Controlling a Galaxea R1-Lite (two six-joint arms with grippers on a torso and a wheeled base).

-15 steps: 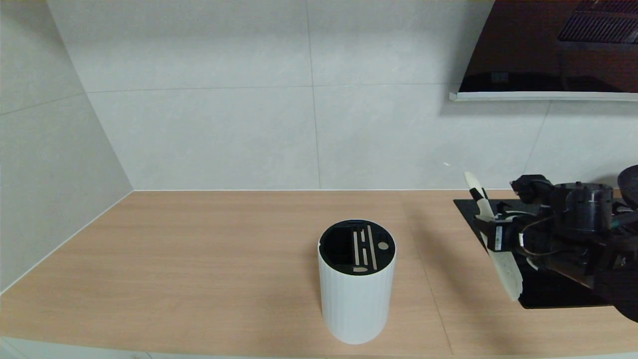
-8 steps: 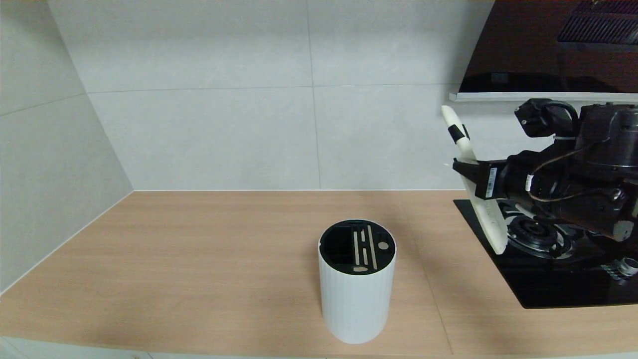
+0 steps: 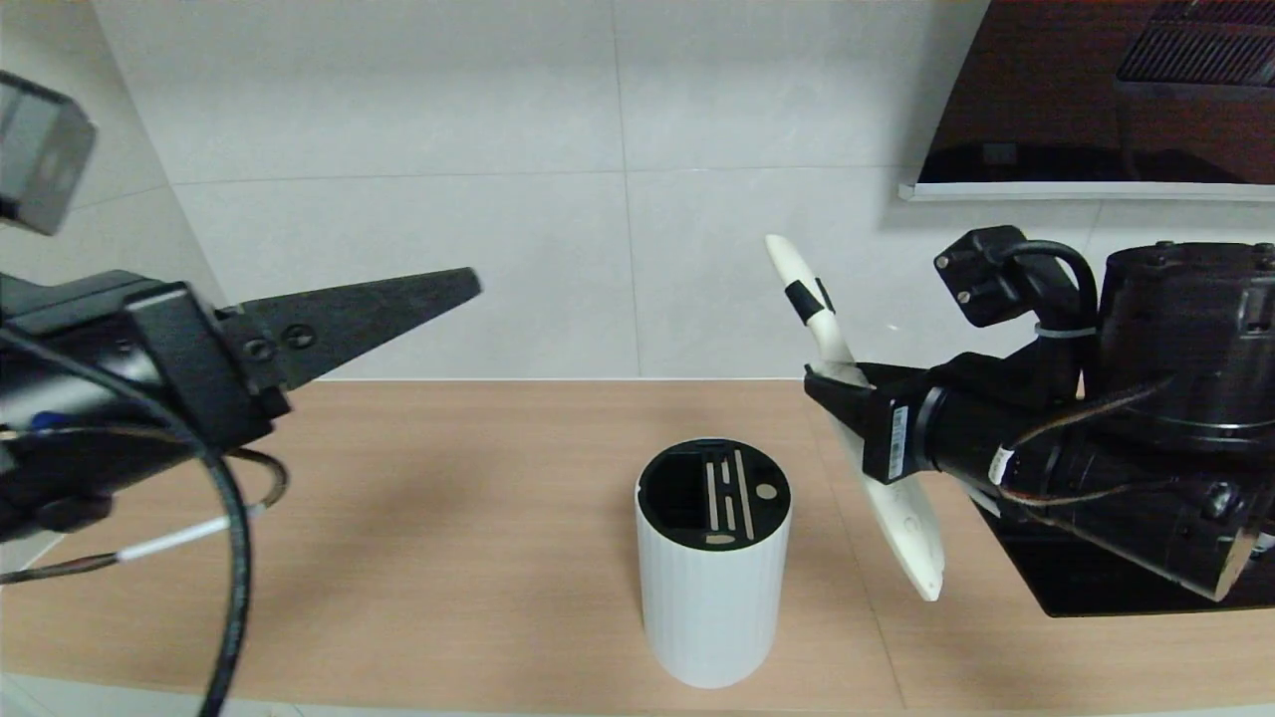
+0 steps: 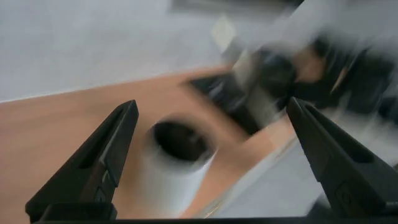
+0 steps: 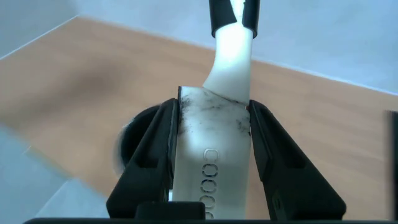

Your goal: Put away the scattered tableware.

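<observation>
The right gripper [image 3: 847,398], clamped on the knife [image 3: 901,518], has swung toward the holder [image 3: 713,588], which is now below-left of the gripper; the left gripper [image 4: 211,107] has entered, wide open.

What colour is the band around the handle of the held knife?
Black; the band on the knife shows best in the right wrist view.

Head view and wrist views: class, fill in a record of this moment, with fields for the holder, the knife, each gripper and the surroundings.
holder: white ribbed knife holder, upright on the wooden counter; black slotted top, nothing standing in it
knife: white knife, handle up, blade pointing down, tilted, in the air to the holder's right, apart from it
right gripper: right gripper, shut on the knife near where blade meets handle
left gripper: left gripper, open, empty, in the air left of the holder
surroundings: black cooktop at the counter's right end
</observation>
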